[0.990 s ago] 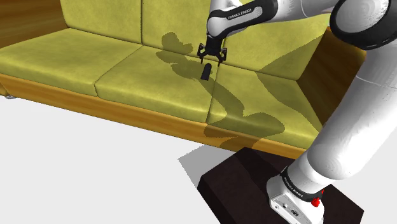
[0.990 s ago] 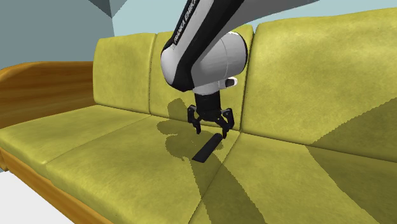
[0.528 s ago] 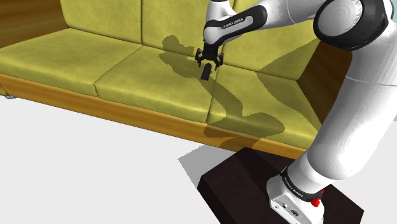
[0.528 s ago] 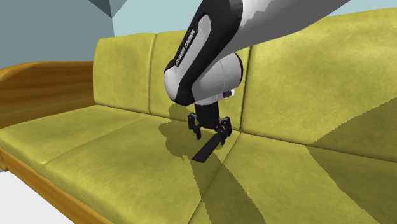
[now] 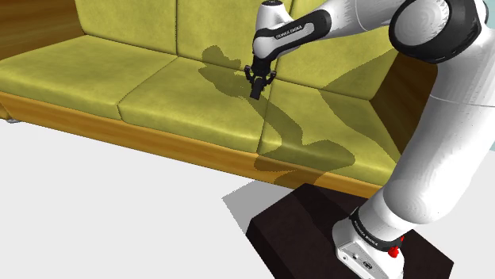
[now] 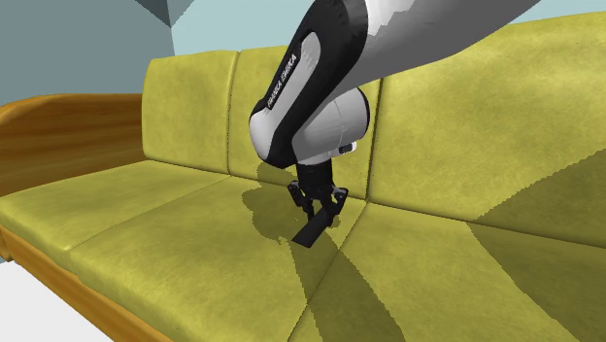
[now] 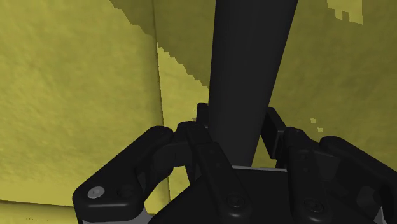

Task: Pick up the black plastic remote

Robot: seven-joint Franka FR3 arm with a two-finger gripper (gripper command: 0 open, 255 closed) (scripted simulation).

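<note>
The slim black remote [image 5: 255, 93] lies on the yellow-green sofa seat, close to the seam between the middle and right cushions. In the second exterior view the remote [image 6: 309, 236] sticks out below the hand toward the front of the seat. My gripper [image 5: 259, 82] has come down on its far end and is shut on it, as the gripper [image 6: 321, 212] also shows from the front. In the wrist view the remote [image 7: 251, 63] runs straight away from the hand, clasped between the two black fingers [image 7: 275, 129] of the gripper [image 7: 238, 124].
The sofa [image 5: 95, 79] has a wooden base rail [image 5: 159, 139] and wooden arms, with the back cushions [image 6: 194, 107] rising just behind the hand. White floor [image 5: 103, 214] lies in front. The dark stand [image 5: 309, 230] is at the shoulder view's lower right.
The hand has come down onto the remote's far end, and the fingers, spread wide a second ago, have closed on it. The remote lies where it was.
</note>
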